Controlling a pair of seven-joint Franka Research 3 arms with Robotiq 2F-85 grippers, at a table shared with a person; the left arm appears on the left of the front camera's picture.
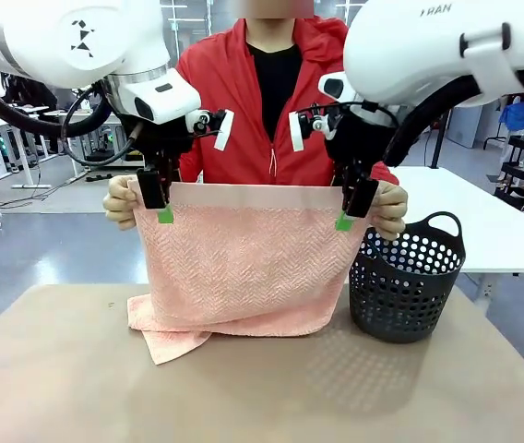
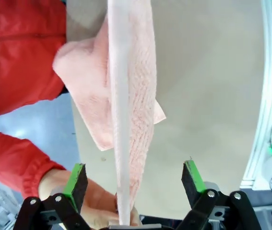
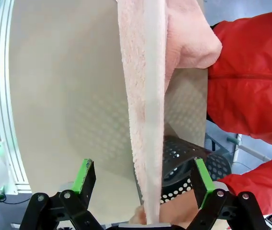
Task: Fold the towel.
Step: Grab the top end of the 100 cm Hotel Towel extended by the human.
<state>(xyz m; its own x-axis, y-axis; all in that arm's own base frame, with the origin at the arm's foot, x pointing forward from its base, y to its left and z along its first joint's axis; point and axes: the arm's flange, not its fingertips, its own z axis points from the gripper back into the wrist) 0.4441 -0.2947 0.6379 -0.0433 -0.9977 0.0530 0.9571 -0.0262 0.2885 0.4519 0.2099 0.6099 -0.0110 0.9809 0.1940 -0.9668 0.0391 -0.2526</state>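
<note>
I observe 1 salmon-pink terry towel with a herringbone texture (image 1: 244,263) held upright over the middle of the tan tabletop (image 1: 262,388). A person in a red jacket at the far side grips its 2 top corners, with the hand at the left (image 1: 119,201) and the hand at the right (image 1: 391,209), and the plain hem band runs level between them. The towel's lower part lies bunched on the tabletop, 1 corner pointing toward the near side at the left.

The left arm's fingers (image 2: 77,182) stand wide apart, 1 on each side of the hem at the left corner, pads clear of the cloth. The right arm's fingers (image 3: 85,179) stand equally wide astride the hem at the right corner, also not touching it.

1 dark perforated plastic basket (image 1: 405,286) stands on the tabletop just right of the towel.
</note>
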